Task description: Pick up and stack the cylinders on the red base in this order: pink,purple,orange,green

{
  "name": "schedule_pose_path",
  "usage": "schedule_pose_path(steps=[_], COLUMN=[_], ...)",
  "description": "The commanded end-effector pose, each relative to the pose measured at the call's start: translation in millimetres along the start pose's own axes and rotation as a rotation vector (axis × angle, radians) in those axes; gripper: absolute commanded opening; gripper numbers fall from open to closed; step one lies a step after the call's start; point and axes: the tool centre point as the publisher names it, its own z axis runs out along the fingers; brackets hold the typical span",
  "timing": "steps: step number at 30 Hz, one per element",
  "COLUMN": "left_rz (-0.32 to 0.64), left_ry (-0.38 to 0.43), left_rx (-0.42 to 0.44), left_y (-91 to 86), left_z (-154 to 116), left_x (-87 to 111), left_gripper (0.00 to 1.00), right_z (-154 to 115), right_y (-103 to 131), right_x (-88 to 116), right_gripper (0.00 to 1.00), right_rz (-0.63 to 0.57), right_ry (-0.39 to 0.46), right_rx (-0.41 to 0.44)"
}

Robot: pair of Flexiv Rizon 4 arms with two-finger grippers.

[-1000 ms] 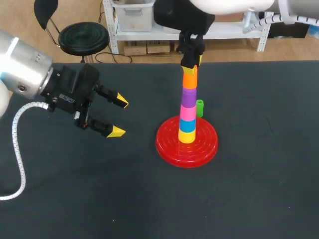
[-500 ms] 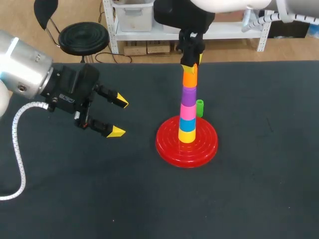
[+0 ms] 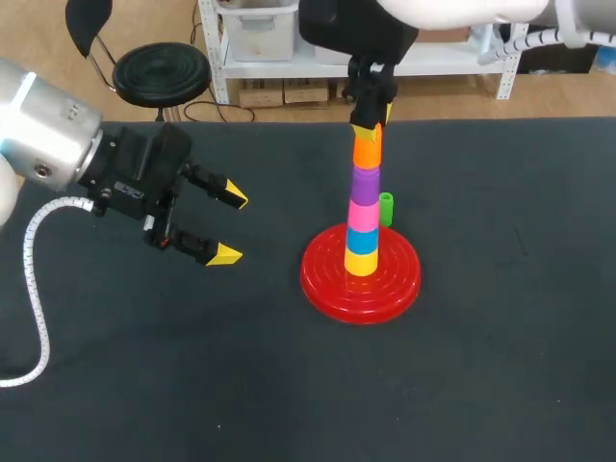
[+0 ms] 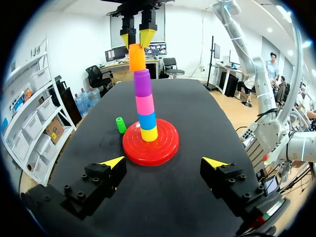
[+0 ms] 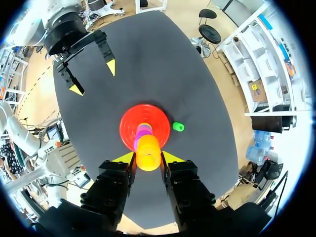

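In the head view, the small green plastic cylinder (image 3: 386, 206) stands just right of the stack of coloured cylinders (image 3: 363, 223). From the right wrist, the orange plastic cylinder (image 5: 148, 153) covers nearly every cylinder beneath it. The silver left arm (image 3: 43, 137) is cut off at the edge.

The silver left arm (image 3: 48, 135) comes in from the left side. Its black two-fingered left gripper (image 3: 231, 226) slants downward, with the yellow-tipped fingers spread wide. The white right arm (image 3: 433, 10) enters from the far right. Its black right gripper (image 3: 371, 117) points straight down, pinching an orange plastic cylinder (image 3: 366, 152) from both sides.
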Motion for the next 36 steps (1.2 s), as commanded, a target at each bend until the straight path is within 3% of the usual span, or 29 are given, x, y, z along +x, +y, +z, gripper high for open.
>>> schedule_pose_path(steps=[1,36], left_rz=[0.002,0.002], left_ry=[-0.002,-0.002], left_rx=[-0.002,-0.002], left_y=[-0.2,-0.2], left_z=[1,1], left_x=[1.0,1.0], left_gripper=[1.0,1.0], right_z=[0,20], right_y=[3,0], right_x=[2,-2], right_gripper=[0.0,0.0], right_rz=[-0.004,-0.008], right_ry=[-0.007,0.034], right_rx=[0.0,-0.056])
